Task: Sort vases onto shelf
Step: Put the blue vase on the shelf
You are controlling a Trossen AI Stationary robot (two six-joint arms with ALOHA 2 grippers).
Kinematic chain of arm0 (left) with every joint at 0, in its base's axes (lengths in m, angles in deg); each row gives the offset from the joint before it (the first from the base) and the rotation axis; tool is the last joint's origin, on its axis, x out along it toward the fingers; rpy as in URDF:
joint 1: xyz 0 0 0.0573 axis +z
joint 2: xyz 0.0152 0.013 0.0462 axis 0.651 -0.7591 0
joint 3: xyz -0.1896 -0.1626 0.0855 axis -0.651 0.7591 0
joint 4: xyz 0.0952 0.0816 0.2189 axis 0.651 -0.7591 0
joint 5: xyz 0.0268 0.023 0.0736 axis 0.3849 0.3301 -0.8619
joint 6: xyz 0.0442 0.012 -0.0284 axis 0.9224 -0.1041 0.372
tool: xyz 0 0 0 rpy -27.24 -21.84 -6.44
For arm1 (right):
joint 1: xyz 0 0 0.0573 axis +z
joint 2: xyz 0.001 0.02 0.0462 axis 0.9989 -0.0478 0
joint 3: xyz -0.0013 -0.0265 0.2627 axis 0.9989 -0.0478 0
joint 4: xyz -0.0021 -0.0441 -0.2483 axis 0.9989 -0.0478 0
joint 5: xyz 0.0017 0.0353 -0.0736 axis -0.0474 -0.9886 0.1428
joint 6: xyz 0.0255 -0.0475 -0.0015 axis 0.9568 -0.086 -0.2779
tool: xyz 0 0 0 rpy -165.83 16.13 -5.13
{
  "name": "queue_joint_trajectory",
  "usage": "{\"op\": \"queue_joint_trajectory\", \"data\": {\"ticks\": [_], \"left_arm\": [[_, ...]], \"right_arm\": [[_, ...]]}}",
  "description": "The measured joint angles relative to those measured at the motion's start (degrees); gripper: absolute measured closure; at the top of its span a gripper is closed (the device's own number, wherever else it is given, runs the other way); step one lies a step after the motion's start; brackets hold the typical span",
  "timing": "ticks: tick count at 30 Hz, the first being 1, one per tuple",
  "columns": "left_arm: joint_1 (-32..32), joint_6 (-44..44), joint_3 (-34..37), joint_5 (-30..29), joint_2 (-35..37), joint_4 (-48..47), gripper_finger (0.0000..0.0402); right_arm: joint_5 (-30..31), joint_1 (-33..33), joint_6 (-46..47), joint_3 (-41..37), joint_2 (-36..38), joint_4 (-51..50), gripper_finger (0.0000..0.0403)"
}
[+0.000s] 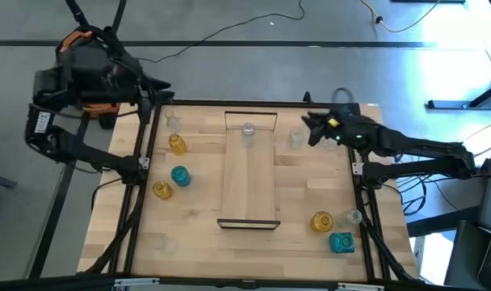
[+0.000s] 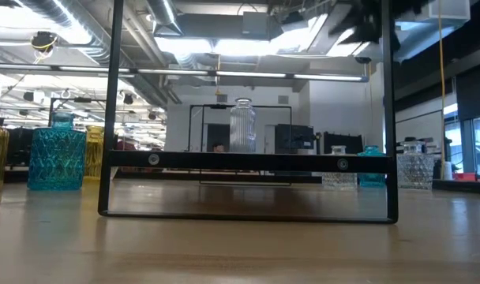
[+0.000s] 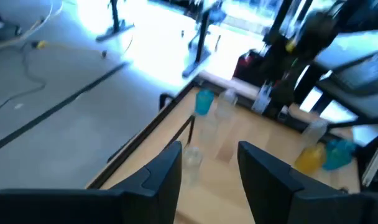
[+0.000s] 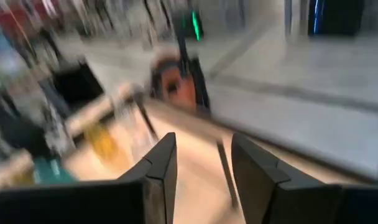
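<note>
The shelf (image 1: 249, 182) is a pale board with dark wire frames at both short ends, lying mid-table. One clear ribbed vase (image 1: 248, 131) (image 2: 241, 126) stands upright on its far end. Left of the shelf stand amber vases (image 1: 177, 144) (image 1: 162, 190), a teal vase (image 1: 180, 175) and a clear vase (image 1: 173, 123). Right of it stand a clear vase (image 1: 296, 137), an amber vase (image 1: 322, 221) and a teal vase (image 1: 341, 242). My right gripper (image 1: 310, 128) (image 4: 203, 168) is open high above the table, near the far-right clear vase. My left gripper (image 1: 165, 95) (image 3: 209, 168) waits open over the far-left corner.
A clear vase (image 1: 353, 216) stands by the near-right amber one, and another clear vase (image 1: 157, 240) sits near the left front corner. A dark metal frame (image 1: 140, 162) borders the table. Bare board (image 1: 249, 194) stretches along the shelf's middle and near end.
</note>
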Motion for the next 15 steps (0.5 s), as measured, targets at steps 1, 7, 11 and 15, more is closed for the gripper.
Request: {"op": "queue_joint_trajectory", "data": {"ticks": [1,7,11,15], "left_arm": [[-0.29,0.00,4.18,0.58,1.91,3.95,0.0253],[0.07,-1.08,30.29,3.12,13.01,24.79,0.0253],[1.44,-5.32,42.95,3.09,18.62,35.27,0.0253],[3.00,-8.10,50.61,3.38,21.49,41.85,0.0253]], "right_arm": [[-1.12,-0.33,1.31,0.00,-0.94,-2.44,0.0288],[-0.25,-4.25,15.80,-0.02,-4.93,-10.88,0.0288],[-0.41,-9.64,16.49,0.68,-6.57,-14.42,0.0288],[-1.31,-17.65,15.22,4.80,-10.59,-25.11,0.0288]]}}
